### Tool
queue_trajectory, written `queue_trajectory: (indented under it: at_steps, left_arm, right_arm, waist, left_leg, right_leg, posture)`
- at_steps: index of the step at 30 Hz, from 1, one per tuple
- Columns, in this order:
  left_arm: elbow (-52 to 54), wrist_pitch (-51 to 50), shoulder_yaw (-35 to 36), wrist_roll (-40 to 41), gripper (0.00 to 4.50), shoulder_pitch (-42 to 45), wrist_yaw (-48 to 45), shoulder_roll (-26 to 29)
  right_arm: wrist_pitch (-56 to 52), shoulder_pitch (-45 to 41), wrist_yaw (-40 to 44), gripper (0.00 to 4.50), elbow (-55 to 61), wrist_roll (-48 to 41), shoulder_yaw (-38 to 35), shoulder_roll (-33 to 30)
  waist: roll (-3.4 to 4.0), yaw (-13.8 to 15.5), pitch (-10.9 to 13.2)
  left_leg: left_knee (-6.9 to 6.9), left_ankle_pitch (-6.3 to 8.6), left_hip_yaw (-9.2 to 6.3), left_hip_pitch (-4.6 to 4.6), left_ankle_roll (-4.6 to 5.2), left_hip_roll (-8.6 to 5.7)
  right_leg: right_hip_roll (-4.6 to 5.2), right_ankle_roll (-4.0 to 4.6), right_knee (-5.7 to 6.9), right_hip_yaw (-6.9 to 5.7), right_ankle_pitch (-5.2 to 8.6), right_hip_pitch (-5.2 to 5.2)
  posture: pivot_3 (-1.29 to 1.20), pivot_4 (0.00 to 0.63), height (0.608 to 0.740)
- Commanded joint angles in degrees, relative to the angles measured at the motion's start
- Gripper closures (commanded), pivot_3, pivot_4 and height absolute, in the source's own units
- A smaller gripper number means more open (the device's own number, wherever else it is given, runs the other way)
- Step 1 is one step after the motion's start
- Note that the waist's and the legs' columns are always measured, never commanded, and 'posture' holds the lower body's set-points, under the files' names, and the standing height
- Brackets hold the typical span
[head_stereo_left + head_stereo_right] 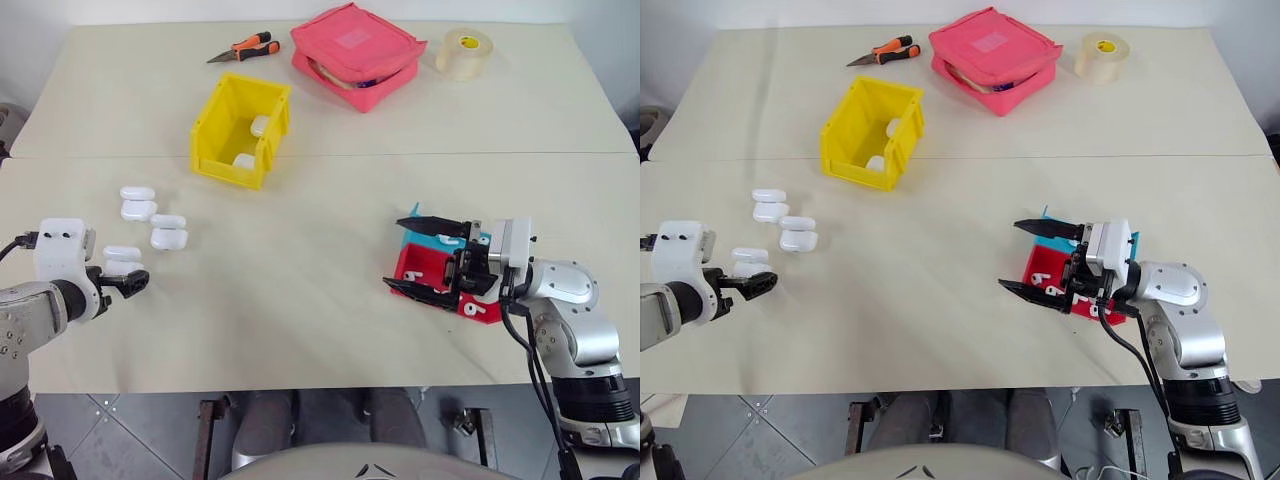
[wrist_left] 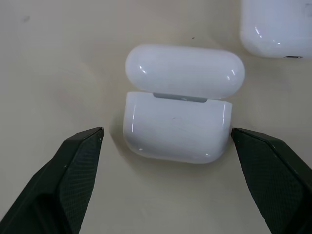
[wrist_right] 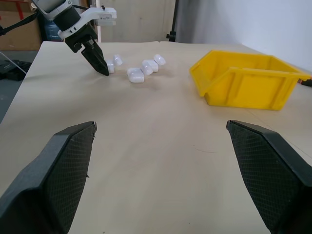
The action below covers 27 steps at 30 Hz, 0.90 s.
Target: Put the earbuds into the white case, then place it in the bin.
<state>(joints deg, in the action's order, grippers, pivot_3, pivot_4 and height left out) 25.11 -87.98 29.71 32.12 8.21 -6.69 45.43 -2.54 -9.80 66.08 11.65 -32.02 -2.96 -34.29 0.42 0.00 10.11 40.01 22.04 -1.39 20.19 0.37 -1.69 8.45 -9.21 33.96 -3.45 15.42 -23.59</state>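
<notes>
Three white cases lie open-lidded at the table's left; the nearest white case (image 2: 176,127) sits just ahead of my left gripper (image 2: 166,131), level with its open fingertips and untouched by them. A second case (image 2: 278,27) lies beside it, and a third (image 1: 137,203) farther back. Behind them stands the yellow bin (image 1: 215,120) with two white cases (image 1: 260,125) inside. On the right, my right gripper (image 1: 395,254) hovers wide open and empty, pointing left over a red tray (image 1: 408,268) where small white earbuds (image 1: 421,263) lie.
A blue tray (image 1: 420,240) lies just behind the red one. At the table's far side are a pink zippered pouch (image 1: 355,50), orange-handled pliers (image 1: 245,48) and a roll of tape (image 1: 463,52). A seam crosses the table beneath the bin.
</notes>
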Motion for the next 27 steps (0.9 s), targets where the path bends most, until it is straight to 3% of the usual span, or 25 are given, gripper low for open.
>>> queue_trajectory:
  at_steps: [1, 8, 11, 14, 19, 23, 27]
  left_arm:
    - [-0.5, 1.9, -1.3, -1.8, 0.03, -0.2, -2.1, 1.3]
    - [-1.0, 2.7, -2.9, -3.2, 0.03, -1.6, -5.4, 3.0]
    - [-0.9, 2.9, -2.9, -3.9, 0.67, -2.3, -6.3, 3.3]
    - [-0.6, 3.0, -2.4, -4.5, 1.59, -3.4, -7.1, 3.3]
    - [0.5, 5.3, 0.7, -4.7, 1.74, -6.2, -8.7, 2.1]
    - [3.5, 20.0, 7.9, -1.1, 1.74, -11.5, -16.5, -3.6]
    - [7.5, 37.2, 12.9, 0.0, 1.74, -22.5, -29.0, -7.4]
  right_arm:
    - [0.8, 0.6, -0.5, 0.0, 2.7, -0.3, -1.8, -0.6]
    - [1.2, 0.5, -0.9, 0.0, 2.3, 0.0, -1.6, -0.5]
    - [1.5, 0.4, -0.8, 0.0, 2.0, 0.2, -1.4, -0.3]
    - [1.7, 0.2, -0.6, 0.0, 1.7, 0.3, -1.3, -0.1]
    - [2.1, -0.4, 0.0, 0.0, 0.4, 0.5, -1.2, -0.1]
    - [2.4, -1.2, 0.8, 0.0, -0.9, 0.5, -1.1, -0.4]
    - [2.2, -2.6, 1.7, 0.0, -2.3, 0.5, -1.2, -0.5]
  waist:
    - [0.0, 0.0, 0.0]
    - [0.0, 0.0, 0.0]
    - [0.0, -0.1, 0.0]
    - [0.02, -0.1, 0.0]
    - [0.04, -0.4, 0.0]
    - [0.04, -0.3, 0.0]
    - [-0.01, -0.2, 0.0]
  left_leg:
    - [0.0, 0.0, 0.0, 0.0, 0.0, 0.0]
    - [0.0, 0.0, 0.0, 0.0, 0.0, 0.0]
    - [-0.01, 0.0, 0.01, 0.0, 0.0, 0.0]
    - [-0.01, 0.0, 0.01, -0.02, 0.0, 0.02]
    - [-0.06, 0.01, 0.09, -0.04, -0.01, 0.06]
    - [-0.07, 0.01, 0.12, -0.03, -0.01, 0.11]
    - [-0.04, 0.01, 0.17, 0.02, -0.01, 0.38]
  right_leg:
    - [0.0, 0.0, -0.01, 0.0, 0.0, 0.0]
    - [0.01, 0.0, 0.01, 0.0, 0.0, 0.0]
    - [0.01, 0.0, 0.01, 0.01, 0.0, 0.0]
    - [0.01, 0.0, 0.02, 0.01, 0.0, 0.0]
    - [0.0, 0.01, 0.01, 0.02, 0.0, -0.04]
    - [0.0, 0.01, -0.01, 0.04, 0.01, -0.06]
    - [0.03, 0.01, -0.09, 0.01, 0.0, -0.05]
  posture:
    - [0.0, 0.15, 0.74]
    - [0.0, 0.15, 0.74]
    - [0.0, 0.15, 0.74]
    - [0.0, 0.15, 0.74]
    - [0.0, 0.15, 0.74]
    - [0.0, 0.15, 0.74]
    - [0.0, 0.15, 0.74]
